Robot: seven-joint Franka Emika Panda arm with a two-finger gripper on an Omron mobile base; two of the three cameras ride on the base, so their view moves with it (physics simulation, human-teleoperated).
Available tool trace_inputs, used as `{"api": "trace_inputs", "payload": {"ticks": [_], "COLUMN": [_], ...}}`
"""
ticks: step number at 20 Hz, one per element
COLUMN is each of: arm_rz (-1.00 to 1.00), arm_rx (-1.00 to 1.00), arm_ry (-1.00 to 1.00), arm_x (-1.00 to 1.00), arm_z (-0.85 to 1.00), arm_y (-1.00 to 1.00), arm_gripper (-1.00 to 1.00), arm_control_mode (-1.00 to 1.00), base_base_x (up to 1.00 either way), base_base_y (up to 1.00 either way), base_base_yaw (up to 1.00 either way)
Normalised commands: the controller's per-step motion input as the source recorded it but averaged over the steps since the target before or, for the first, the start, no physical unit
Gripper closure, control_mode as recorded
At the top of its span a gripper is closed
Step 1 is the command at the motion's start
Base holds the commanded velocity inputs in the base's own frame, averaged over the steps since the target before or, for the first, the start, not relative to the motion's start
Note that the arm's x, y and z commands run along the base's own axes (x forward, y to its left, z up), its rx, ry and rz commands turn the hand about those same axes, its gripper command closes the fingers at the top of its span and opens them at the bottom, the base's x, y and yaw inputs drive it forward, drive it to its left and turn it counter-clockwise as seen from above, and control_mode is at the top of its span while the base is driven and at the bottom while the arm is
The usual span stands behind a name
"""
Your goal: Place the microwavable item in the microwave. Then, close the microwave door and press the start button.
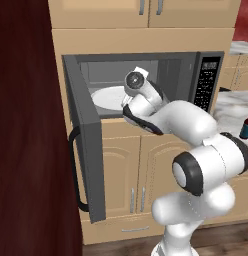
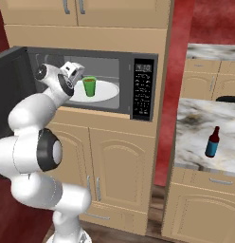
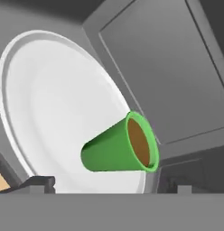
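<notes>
The microwavable item, a small green cup [image 2: 89,87] with brownish contents, stands upright on the white round plate [image 2: 109,90] inside the microwave [image 2: 143,88]. In the rolled hand view the cup [image 3: 118,147] appears sideways on the plate [image 3: 55,99], free of the fingertips [image 3: 39,182] at the bottom edge. My gripper [image 2: 77,75] is open just left of the cup, at the mouth of the cavity, holding nothing. The microwave door [image 1: 88,150] hangs wide open to the left, its black bar handle facing outward.
A dark brown bottle [image 2: 212,142] with a blue label stands on the marble counter [image 2: 200,118] to the right. Wooden cabinets lie above and below the microwave. The keypad panel [image 1: 206,80] sits on its right side. A dark red wall closes the left.
</notes>
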Motion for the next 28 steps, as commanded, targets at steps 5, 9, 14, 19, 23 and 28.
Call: {"api": "trace_inputs", "payload": {"ticks": [5,9,14,19,23,28], "arm_rz": [0.00,0.00,0.00,0.00,0.00,0.00], "arm_rx": [0.00,0.00,0.00,0.00,0.00,0.00], "arm_ry": [-0.07,0.01,0.09,0.03,0.00,-0.01], "arm_x": [-1.00,-1.00,-1.00,-1.00,-1.00,-1.00], "arm_z": [0.59,0.97,0.76,0.05,0.00,0.00], "arm_y": [0.13,0.00,0.00,0.00,0.00,0.00], "arm_gripper": [-1.00,-1.00,-1.00,-1.00,-1.00,-1.00], "arm_control_mode": [-1.00,-1.00,-1.00,-1.00,-1.00,-1.00], "base_base_x": [0.00,0.00,0.00,0.00,0.00,0.00], "base_base_y": [0.00,0.00,0.00,0.00,0.00,0.00], "base_base_yaw": [0.00,0.00,0.00,0.00,0.00,0.00]}}
